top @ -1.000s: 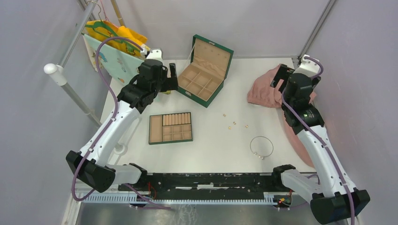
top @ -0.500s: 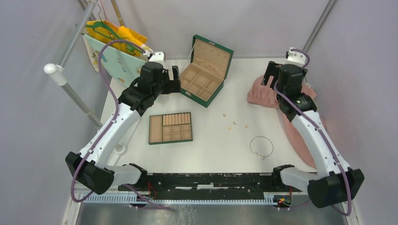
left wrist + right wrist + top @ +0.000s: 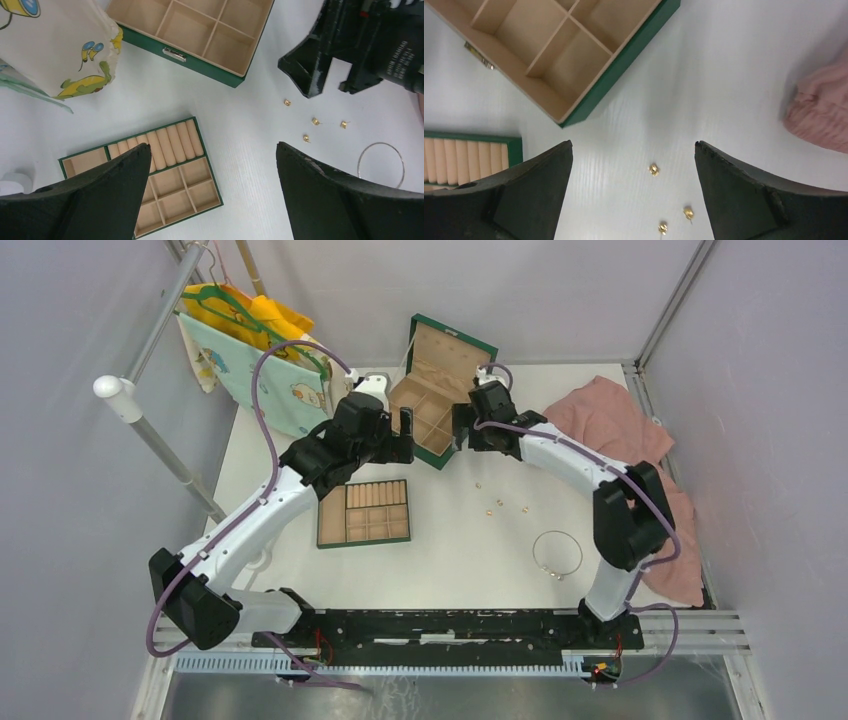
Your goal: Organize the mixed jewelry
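Task at the very start, by the look of it: nothing sorted yet. Four tiny gold pieces point(image 3: 499, 504) lie loose on the white bench point(image 3: 470, 570), scattered in a small group in front of the green box point(image 3: 437, 390) and to the right of the divider tray point(image 3: 363, 512). One sits a little apart, nearer the box, and the other three lie close together. They look like stud earrings, but are too small to be sure. The thin silver hoop point(image 3: 553, 575) lies flat by itself toward the near right of the bench, apart from the gold pieces and touching nothing. The box stands with its lid up, and every tan compartment that shows in the wrist views is bare. The tray's roll slots and square cells also look bare, though the left jaw hides part of the tray in the left wrist view. Left gripper point(image 3: 212, 147): jaws spread wide, nothing between them, hovering above the near edge of the box and the tray. Right gripper point(image 3: 633, 143): jaws likewise released and wide, with bare bench and gold pieces visible below the gap, held high beside the box's right corner. The two grippers face each other across that corner. A pink cloth point(image 3: 610, 420) lies bunched at the far right, away from the work. Judgement: all five items remain to be picked and placed. The right arm seems better placed for the gold pieces. The small size of the pieces and the flat wire hoop will likely make for awkward pinches.
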Controlling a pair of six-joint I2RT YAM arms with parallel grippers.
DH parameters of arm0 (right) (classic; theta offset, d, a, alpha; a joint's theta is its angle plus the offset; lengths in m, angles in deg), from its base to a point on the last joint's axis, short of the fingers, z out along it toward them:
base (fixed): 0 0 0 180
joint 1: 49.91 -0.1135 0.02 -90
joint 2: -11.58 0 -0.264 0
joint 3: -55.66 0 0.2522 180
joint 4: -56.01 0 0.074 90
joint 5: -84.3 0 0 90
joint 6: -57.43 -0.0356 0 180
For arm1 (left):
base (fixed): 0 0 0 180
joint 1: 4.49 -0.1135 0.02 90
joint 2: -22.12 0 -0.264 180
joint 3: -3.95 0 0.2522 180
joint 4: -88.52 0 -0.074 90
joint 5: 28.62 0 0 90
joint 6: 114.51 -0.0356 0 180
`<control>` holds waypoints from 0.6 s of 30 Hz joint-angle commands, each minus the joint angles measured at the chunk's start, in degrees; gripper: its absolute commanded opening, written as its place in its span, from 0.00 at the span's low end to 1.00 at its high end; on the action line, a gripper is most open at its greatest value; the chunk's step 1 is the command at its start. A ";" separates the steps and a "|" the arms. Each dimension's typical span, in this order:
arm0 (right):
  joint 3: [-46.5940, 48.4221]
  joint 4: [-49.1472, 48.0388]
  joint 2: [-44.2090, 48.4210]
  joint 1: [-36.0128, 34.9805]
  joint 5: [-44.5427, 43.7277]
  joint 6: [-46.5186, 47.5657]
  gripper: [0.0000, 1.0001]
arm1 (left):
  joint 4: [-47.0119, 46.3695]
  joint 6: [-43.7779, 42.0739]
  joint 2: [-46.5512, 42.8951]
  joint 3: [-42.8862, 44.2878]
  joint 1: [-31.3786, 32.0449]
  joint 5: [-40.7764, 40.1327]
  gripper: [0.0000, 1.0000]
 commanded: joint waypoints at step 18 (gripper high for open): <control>17.88 -0.28 -21.70 -1.18 1.00 -17.13 0.40 | 0.15 5.03 -3.42 -0.02 -0.21 -3.88 1.00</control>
